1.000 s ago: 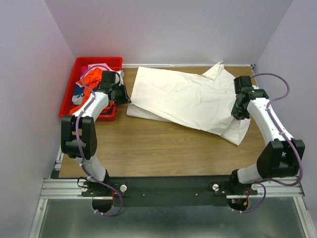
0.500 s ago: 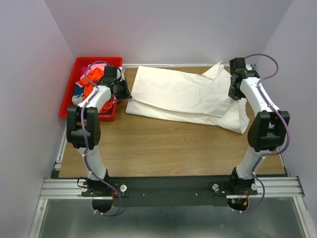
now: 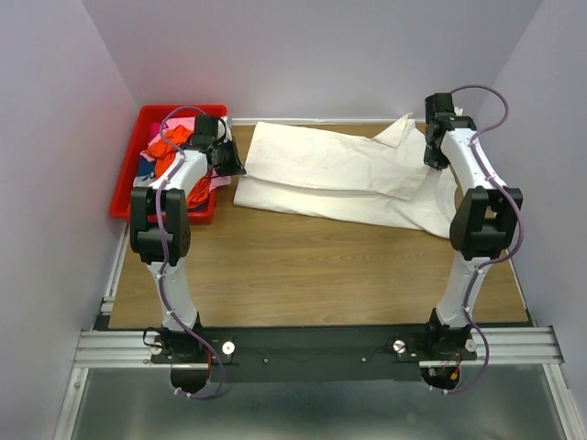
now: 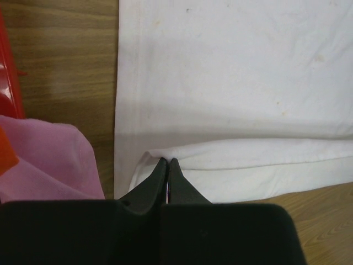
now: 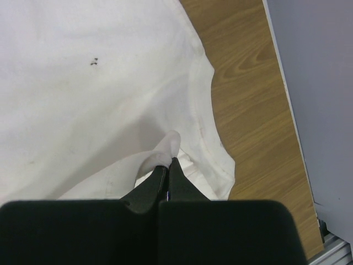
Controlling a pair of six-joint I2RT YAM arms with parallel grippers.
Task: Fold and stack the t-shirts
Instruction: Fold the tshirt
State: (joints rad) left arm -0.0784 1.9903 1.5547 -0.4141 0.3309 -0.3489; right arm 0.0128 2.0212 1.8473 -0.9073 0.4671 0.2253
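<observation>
Both left fingers (image 4: 156,186) and right fingers (image 5: 154,189) pinch white t-shirt (image 3: 330,174); pink shirt (image 4: 44,160), red bin (image 3: 183,110) nearby.

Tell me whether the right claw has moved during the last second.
Yes. The right claw, shut on the large white cloth t-shirt, has moved toward the far edge of the wooden table.
</observation>
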